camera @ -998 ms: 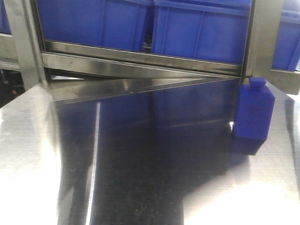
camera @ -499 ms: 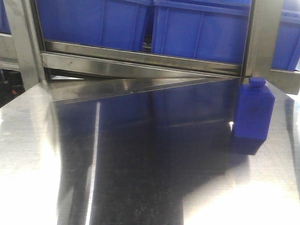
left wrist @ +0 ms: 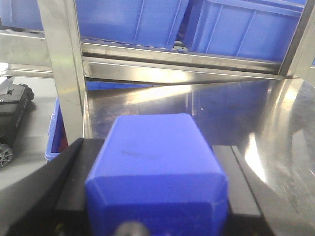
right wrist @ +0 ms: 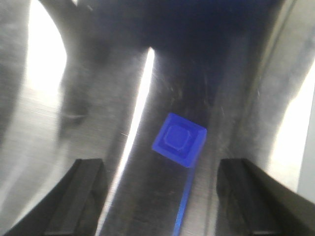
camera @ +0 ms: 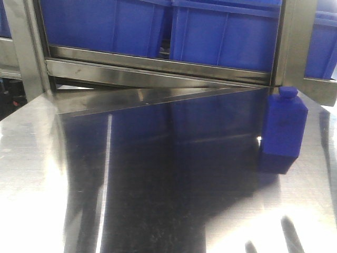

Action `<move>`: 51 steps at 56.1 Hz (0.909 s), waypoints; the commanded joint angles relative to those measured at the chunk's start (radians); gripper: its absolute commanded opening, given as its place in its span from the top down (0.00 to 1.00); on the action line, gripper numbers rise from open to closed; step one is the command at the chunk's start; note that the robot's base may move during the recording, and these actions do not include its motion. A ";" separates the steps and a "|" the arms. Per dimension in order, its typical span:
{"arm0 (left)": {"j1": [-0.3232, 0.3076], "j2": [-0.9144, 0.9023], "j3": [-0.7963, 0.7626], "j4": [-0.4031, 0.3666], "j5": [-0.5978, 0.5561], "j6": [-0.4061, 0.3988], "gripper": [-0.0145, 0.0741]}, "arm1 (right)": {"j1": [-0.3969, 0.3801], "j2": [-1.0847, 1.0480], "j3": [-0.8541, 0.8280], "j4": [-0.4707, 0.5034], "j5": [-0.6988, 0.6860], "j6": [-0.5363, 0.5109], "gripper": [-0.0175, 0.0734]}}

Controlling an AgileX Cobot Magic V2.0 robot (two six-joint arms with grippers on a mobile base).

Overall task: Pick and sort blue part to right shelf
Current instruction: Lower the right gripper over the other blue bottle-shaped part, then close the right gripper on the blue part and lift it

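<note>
A blue part (camera: 285, 129) stands upright on the steel table (camera: 158, 184) at the right, close to the rack's post (camera: 291, 42). The right wrist view looks down on its cap (right wrist: 178, 139). My right gripper (right wrist: 165, 196) is open above it, with the part ahead of the black fingers (right wrist: 87, 196) and slightly right of centre. My left gripper (left wrist: 152, 145) is shut on a second blue part (left wrist: 157, 167), held between its fingers and facing the rack. Neither gripper's body shows in the front view.
The steel rack's front bar (camera: 158, 71) and large blue bins (camera: 105, 26) span the back, and another bin (camera: 322, 47) sits right of the post. In the left wrist view a steel post (left wrist: 61, 69) stands ahead left, and a black wheeled object (left wrist: 12, 118) lies beyond the table edge.
Dark finger-like shadows have appeared on the table at the bottom right of the front view. The standing blue part has not moved.
</note>
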 commanded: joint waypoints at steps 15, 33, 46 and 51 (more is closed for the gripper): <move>-0.006 0.004 -0.026 0.001 -0.094 -0.002 0.42 | 0.156 0.254 -0.201 -0.313 0.130 0.387 0.17; -0.006 0.004 -0.026 0.001 -0.094 -0.002 0.42 | 0.154 0.387 -0.226 -0.315 0.115 0.486 0.17; -0.006 0.004 -0.026 0.001 -0.094 -0.002 0.42 | 0.154 0.450 -0.221 -0.321 0.108 0.520 0.17; -0.006 0.004 -0.026 0.001 -0.094 -0.002 0.42 | 0.154 0.472 -0.221 -0.336 0.108 0.528 0.17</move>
